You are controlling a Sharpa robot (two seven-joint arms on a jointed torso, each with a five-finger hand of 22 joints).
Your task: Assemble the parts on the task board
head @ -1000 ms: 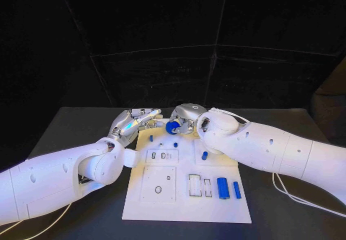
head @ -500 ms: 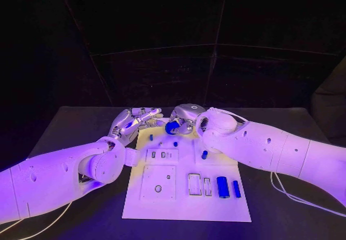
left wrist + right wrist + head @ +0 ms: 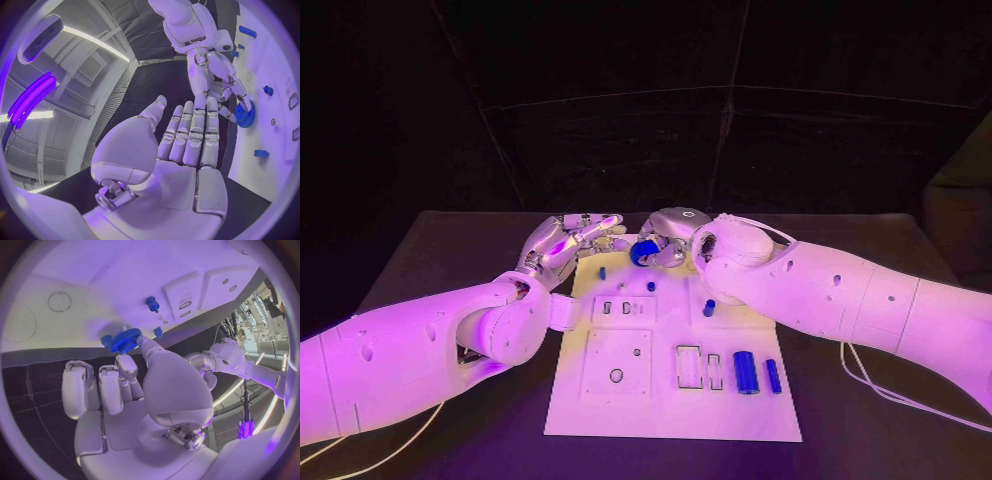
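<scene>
Right robot hand grips a blue gear at the far edge of the task board; in the right wrist view the gear sits pinched at the fingertips, right against the board's edge. Left robot hand is just beside it at the board's far left corner, holding nothing, fingers straight and slightly apart; the left wrist view shows its palm bare, with the right robot hand and the gear beyond it. Task board lies in the middle of the dark surface. On the board: two small blue pegs and near the far end, another blue piece beside the right arm, and two blue cylinders lying side by side at the near right, a thicker one and a thinner one. Rectangular slots sit just left of the cylinders.
</scene>
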